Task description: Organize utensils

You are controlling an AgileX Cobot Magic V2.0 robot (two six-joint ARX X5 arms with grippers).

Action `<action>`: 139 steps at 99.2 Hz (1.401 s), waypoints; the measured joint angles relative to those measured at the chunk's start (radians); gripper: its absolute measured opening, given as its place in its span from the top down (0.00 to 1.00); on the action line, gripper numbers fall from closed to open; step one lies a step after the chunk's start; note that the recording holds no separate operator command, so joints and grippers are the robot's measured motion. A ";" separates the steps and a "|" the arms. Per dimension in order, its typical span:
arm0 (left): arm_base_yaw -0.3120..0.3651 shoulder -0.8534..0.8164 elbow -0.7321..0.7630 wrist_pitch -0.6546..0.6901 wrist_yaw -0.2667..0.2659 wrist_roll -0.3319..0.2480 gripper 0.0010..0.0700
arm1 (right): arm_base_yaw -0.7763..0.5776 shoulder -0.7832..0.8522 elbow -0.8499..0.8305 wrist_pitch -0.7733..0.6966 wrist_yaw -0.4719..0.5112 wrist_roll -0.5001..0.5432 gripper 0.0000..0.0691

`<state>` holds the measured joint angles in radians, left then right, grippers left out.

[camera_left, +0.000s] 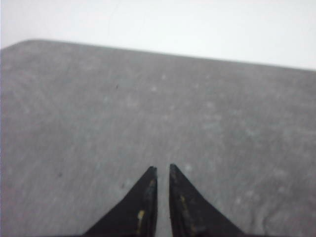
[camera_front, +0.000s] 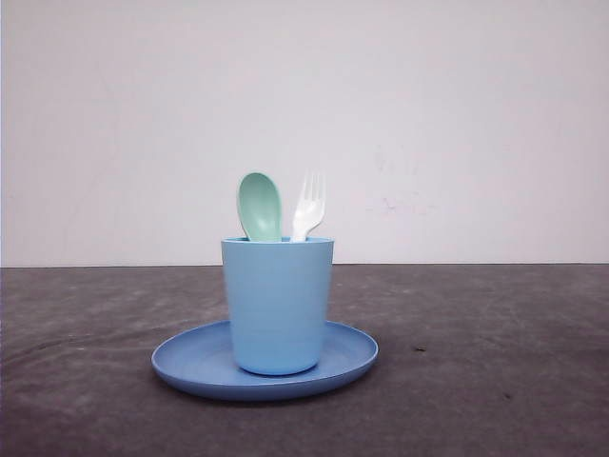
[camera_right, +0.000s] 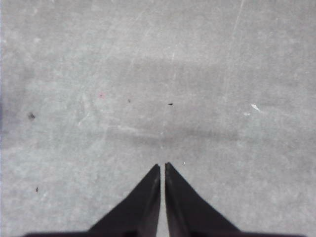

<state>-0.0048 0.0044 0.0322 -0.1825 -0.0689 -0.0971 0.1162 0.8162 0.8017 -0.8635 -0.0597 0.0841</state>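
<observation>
In the front view a pale mint-green spoon (camera_front: 259, 205) and a small white fork (camera_front: 308, 206) stand upright in a light blue cup (camera_front: 278, 305), heads up above its rim. The cup stands on a round blue plate (camera_front: 181, 361) at the middle of the dark table. My left gripper (camera_left: 162, 168) is shut over bare grey table, holding nothing. My right gripper (camera_right: 162, 165) is shut too, above bare table with nothing between its fingers.
A white wall rises behind the table's far edge (camera_front: 476, 265). In the left wrist view the table's edge (camera_left: 173, 55) runs across ahead of the fingers. Small dark specks (camera_right: 31, 116) mark the surface.
</observation>
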 joint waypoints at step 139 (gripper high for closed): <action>0.000 0.000 0.000 0.000 0.000 0.000 0.99 | -0.054 -0.557 -0.559 0.549 0.032 -0.058 0.98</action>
<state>-0.0051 0.0044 0.0322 -0.1822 -0.0685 -0.0971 0.0620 0.2596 0.2428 -0.3149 -0.0273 0.0257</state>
